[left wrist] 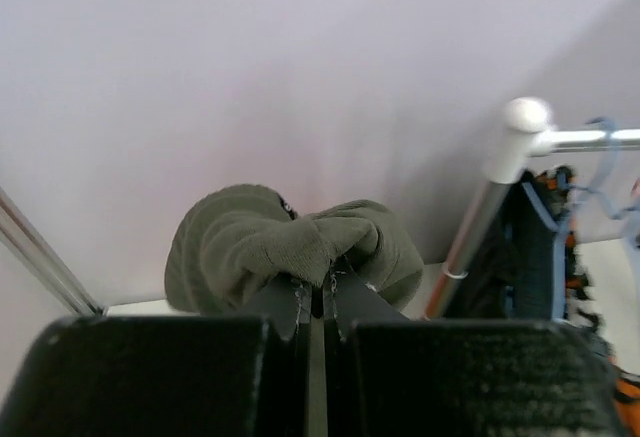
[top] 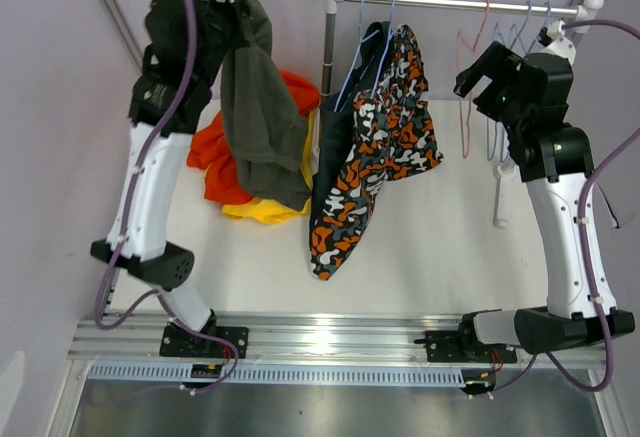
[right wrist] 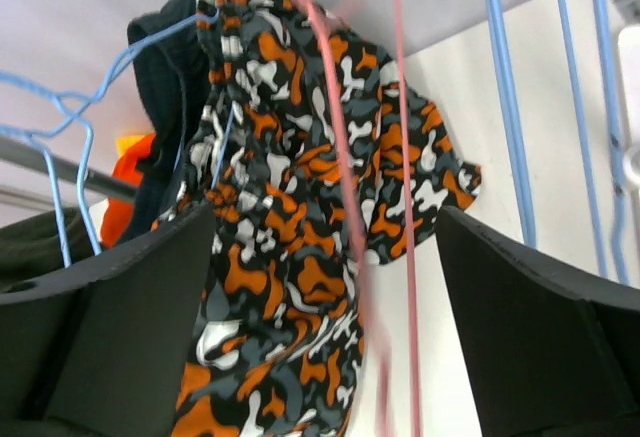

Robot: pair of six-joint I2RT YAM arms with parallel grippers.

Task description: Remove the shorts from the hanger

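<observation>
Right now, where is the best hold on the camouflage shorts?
Probably the upper right fold of the camouflage shorts, just under the blue hanger, approached from the right. That side hangs free facing the open right gripper, while the navy shorts crowd the left.

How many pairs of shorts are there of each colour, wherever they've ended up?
Olive-grey shorts: 1
Orange-red shorts: 1
Yellow shorts: 1
Camouflage shorts: 1
Navy-black shorts: 1
Total: 5

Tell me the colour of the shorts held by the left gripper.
Dark olive-grey shorts, best seen in the top view.
</observation>
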